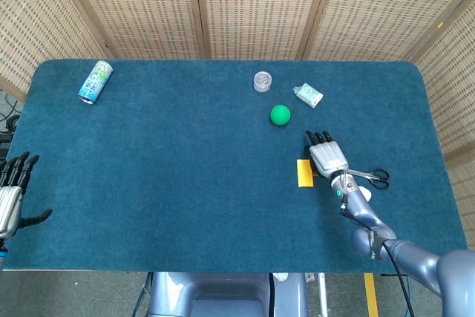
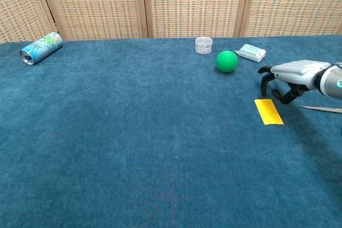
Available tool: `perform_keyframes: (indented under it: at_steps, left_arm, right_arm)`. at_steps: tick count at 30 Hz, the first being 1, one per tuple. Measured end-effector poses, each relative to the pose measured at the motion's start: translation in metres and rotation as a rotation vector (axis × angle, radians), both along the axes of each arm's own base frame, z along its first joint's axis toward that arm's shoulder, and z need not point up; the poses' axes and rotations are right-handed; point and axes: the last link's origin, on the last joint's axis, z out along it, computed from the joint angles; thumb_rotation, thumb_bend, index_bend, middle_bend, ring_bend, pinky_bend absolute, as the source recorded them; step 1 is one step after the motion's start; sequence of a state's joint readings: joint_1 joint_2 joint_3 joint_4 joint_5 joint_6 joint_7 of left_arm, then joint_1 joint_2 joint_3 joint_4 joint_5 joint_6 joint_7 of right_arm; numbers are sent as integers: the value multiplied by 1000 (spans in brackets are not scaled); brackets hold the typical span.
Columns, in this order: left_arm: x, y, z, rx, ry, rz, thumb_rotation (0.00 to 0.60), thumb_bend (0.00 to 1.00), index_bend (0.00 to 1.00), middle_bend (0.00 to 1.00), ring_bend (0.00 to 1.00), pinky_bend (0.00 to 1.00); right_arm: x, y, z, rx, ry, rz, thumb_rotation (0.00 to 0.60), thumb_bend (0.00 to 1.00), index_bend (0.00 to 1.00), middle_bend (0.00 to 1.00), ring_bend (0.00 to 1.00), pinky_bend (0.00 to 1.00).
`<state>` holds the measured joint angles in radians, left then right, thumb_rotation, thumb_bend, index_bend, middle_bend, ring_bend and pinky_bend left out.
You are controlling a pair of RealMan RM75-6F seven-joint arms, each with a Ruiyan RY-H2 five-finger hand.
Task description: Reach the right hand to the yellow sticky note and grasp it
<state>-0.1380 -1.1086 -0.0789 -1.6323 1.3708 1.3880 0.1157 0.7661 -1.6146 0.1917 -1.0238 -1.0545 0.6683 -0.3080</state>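
Note:
The yellow sticky note lies flat on the blue table cloth, right of centre. My right hand hovers just to the right of the note and slightly beyond it, palm down with fingers curled downward and apart. It holds nothing, and in the chest view its fingertips hang just above the cloth by the note's far right corner. My left hand stays at the table's near left edge, fingers spread and holding nothing.
Scissors lie just right of the right hand. A green ball, a clear jar and a small white pack sit beyond the note. A drinks can lies far left.

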Motion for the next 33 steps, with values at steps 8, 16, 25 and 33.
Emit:
perform_keyframes:
  at_steps: [8, 16, 25, 33]
  left_arm:
    - [-1, 0, 1, -1, -3, 4, 600, 11, 0, 0, 0, 0]
    - [-1, 1, 0, -6, -2, 8, 600, 11, 0, 0, 0, 0]
    - [-1, 1, 0, -7, -3, 11, 600, 11, 0, 0, 0, 0]
    - [-1, 1, 0, -5, -4, 11, 600, 11, 0, 0, 0, 0]
  right_arm:
    - [-1, 6, -3, 31, 19, -1, 600, 775, 377, 0, 0, 0]
    - [3, 17, 1, 61, 36, 29, 600, 775, 451, 0, 0, 0]
    - [18, 33, 17, 38, 17, 101, 600, 622, 268, 0, 0, 0]
    - [28, 31, 30, -91, -31, 186, 600, 315, 150, 0, 0, 0]
